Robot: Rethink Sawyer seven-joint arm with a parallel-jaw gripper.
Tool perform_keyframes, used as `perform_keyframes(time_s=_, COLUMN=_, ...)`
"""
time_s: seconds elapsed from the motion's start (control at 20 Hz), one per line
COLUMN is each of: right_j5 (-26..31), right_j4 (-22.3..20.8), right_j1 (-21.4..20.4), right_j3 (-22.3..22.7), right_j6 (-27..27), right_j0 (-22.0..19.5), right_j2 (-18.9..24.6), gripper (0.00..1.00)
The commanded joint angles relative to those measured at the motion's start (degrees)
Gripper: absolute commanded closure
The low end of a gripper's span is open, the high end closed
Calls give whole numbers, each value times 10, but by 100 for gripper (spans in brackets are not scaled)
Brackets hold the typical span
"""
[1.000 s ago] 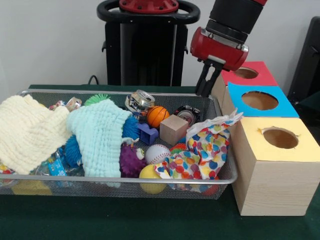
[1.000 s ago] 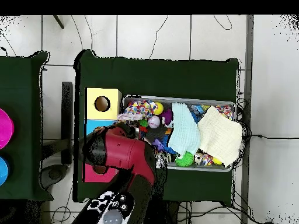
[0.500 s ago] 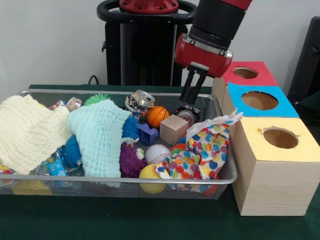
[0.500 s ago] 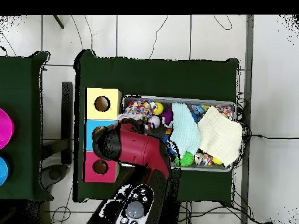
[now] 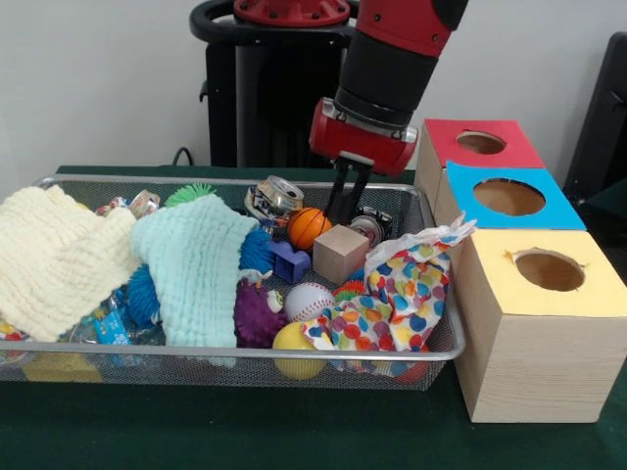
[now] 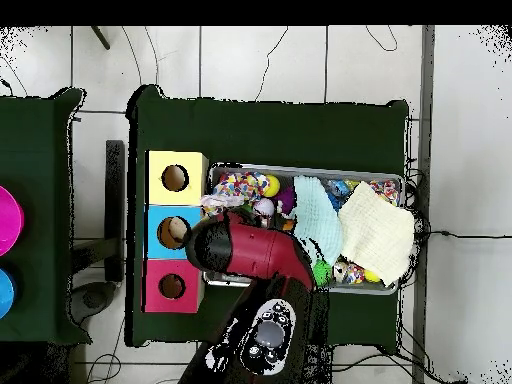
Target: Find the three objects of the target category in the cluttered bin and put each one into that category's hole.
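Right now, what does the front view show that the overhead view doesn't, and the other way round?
Only the front view shows the gripper hanging over the bin's far side, near the small basketball, the wooden cube and the dented can; from overhead the red arm covers that spot. Only the overhead view shows the second green table with its pink disc and the tiled floor. Both show the wire bin, the cream cloth, the mint cloth and the yellow box, blue box and red box.

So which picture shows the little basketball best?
The front view: the basketball sits in plain sight in the bin, just left of the gripper. In the overhead view the red arm covers that spot, hiding it.
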Motion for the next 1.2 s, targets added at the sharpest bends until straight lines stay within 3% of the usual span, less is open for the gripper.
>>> perform_keyframes(time_s=0.05, right_j5=6, right_j4=-60, right_j1=39, right_j3=41, right_j6=0, right_j0=-24, right_j2=94, gripper=100)
perform_keyframes(time_s=0.2, right_j5=5, right_j4=-77, right_j1=31, right_j3=45, right_j6=0, right_j0=-31, right_j2=112, gripper=100)
perform_keyframes(time_s=0.45, right_j5=94, right_j4=-84, right_j1=-20, right_j3=30, right_j6=9, right_j0=-6, right_j2=91, gripper=100)
perform_keyframes(time_s=0.6, right_j5=105, right_j4=-94, right_j1=-66, right_j3=51, right_j6=-1, right_j0=-4, right_j2=88, gripper=100)
perform_keyframes(time_s=0.7, right_j5=114, right_j4=-107, right_j1=-63, right_j3=46, right_j6=12, right_j0=16, right_j2=62, gripper=100)
perform_keyframes(time_s=0.8, right_j5=94, right_j4=-122, right_j1=-53, right_j3=52, right_j6=24, right_j0=29, right_j2=51, gripper=100)
perform_keyframes(time_s=0.95, right_j5=17, right_j4=-107, right_j1=-87, right_j3=97, right_j6=47, right_j0=8, right_j2=93, gripper=100)
perform_keyframes(time_s=1.1, right_j5=-54, right_j4=-117, right_j1=-82, right_j3=107, right_j6=54, right_j0=-5, right_j2=119, gripper=100)
perform_keyframes(time_s=1.2, right_j5=-44, right_j4=-125, right_j1=-69, right_j3=92, right_j6=54, right_j0=5, right_j2=101, gripper=100)
